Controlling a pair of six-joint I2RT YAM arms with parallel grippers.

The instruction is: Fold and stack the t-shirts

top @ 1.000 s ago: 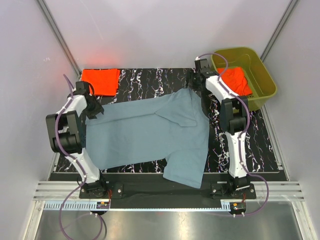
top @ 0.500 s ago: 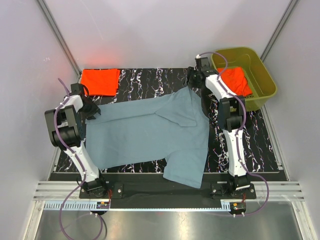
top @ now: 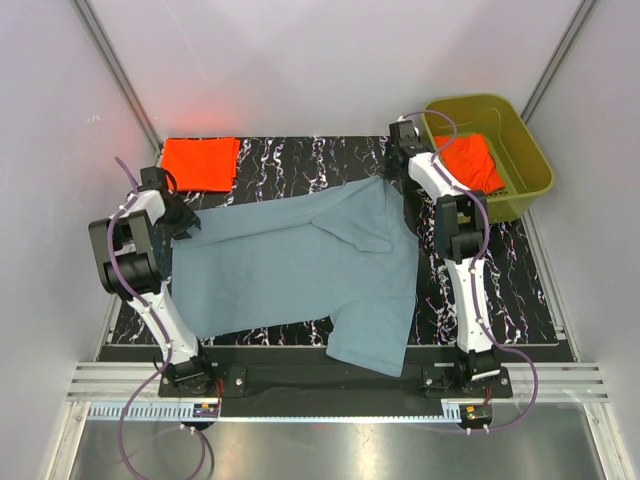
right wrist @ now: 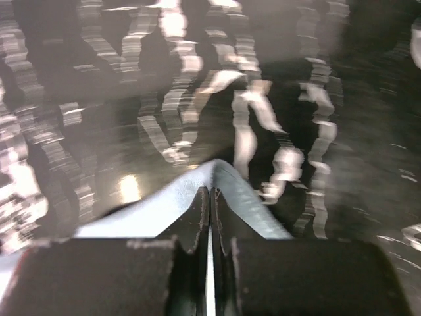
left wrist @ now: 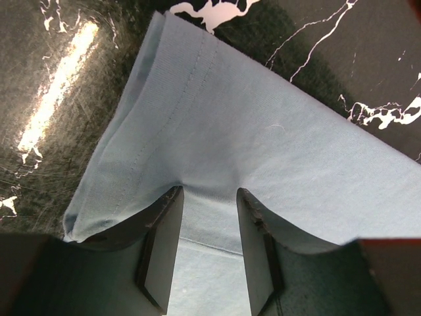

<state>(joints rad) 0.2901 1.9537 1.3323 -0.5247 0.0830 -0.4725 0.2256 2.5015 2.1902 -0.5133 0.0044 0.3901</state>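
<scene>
A large blue-grey t-shirt [top: 300,270] lies spread on the black marbled mat [top: 300,160]. My left gripper [top: 183,222] is at its left edge. In the left wrist view the left gripper [left wrist: 209,191] is open, its fingertips [left wrist: 172,197] pressing into the blue-grey cloth [left wrist: 250,118], which shows in the gap between them. My right gripper [top: 393,172] is at the shirt's far right corner. In the right wrist view the right gripper [right wrist: 210,189] is shut on a raised peak of the cloth [right wrist: 158,210]. One orange-red t-shirt [top: 200,160] lies folded at the far left.
An olive-green tub [top: 520,125] stands at the far right, on the mat's corner, with a crumpled orange-red t-shirt [top: 472,160] inside. Grey walls close in on both sides. A metal rail runs along the near edge by the arm bases.
My right gripper has closed on the shirt's far right corner. The left arm drew in toward the left wall, its gripper staying at the shirt's left edge.
</scene>
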